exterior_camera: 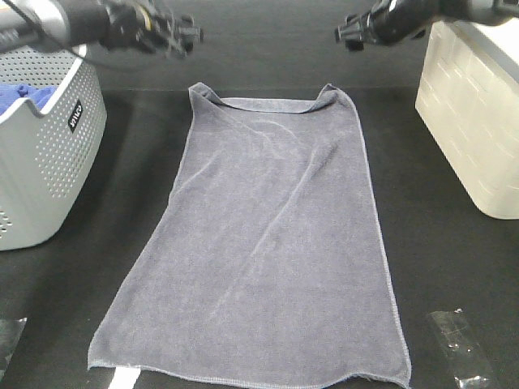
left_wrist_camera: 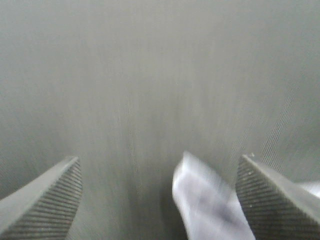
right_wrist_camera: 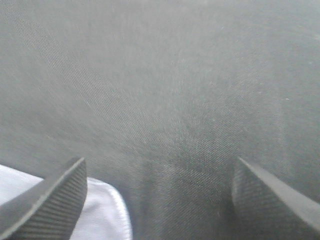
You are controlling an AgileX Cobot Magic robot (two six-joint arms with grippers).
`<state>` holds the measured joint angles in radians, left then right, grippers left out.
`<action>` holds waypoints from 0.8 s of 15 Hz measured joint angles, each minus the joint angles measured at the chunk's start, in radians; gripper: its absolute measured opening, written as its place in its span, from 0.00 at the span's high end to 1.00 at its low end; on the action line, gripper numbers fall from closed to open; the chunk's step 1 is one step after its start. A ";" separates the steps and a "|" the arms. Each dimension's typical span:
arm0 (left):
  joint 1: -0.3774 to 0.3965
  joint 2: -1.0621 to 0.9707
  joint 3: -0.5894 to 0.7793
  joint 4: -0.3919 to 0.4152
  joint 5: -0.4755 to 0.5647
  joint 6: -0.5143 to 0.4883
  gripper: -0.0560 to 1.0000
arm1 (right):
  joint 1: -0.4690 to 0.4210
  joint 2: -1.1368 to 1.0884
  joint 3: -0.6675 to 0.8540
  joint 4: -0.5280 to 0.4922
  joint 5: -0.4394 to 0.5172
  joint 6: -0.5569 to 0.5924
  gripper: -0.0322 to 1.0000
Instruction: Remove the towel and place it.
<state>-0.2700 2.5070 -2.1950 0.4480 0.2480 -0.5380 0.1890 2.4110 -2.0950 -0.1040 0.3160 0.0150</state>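
The grey-purple towel [exterior_camera: 259, 243] lies spread out lengthwise on the dark table, its two far corners slightly turned up. My left gripper [exterior_camera: 185, 36] hovers above and behind the far left corner, open and empty. My right gripper [exterior_camera: 345, 34] hangs above and behind the far right corner, also open and empty. In the left wrist view the fingers [left_wrist_camera: 45, 200] stand wide apart, with a blurred towel corner [left_wrist_camera: 205, 200] between them. In the right wrist view the fingers [right_wrist_camera: 50, 200] are spread wide too, and a towel corner [right_wrist_camera: 107, 210] shows beside the one finger.
A grey perforated basket [exterior_camera: 45, 154] with a bright blue cloth [exterior_camera: 20, 96] inside stands at the left. A cream box [exterior_camera: 474, 113] stands at the right. Clear plastic wrappers [exterior_camera: 458, 344] lie near the front corners of the table.
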 joint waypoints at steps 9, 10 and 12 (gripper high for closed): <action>-0.045 -0.378 0.000 -0.067 0.734 0.274 0.19 | 0.000 -0.383 -0.001 0.118 0.685 -0.015 0.24; -0.045 -0.408 0.000 -0.074 0.811 0.304 0.19 | 0.000 -0.409 -0.001 0.118 0.769 -0.029 0.24; -0.045 -0.463 0.000 -0.076 0.931 0.339 0.19 | 0.000 -0.445 -0.001 0.118 0.879 -0.047 0.24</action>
<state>-0.3150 2.0440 -2.1950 0.3720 1.1790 -0.1990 0.1890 1.9660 -2.0960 0.0140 1.1950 -0.0320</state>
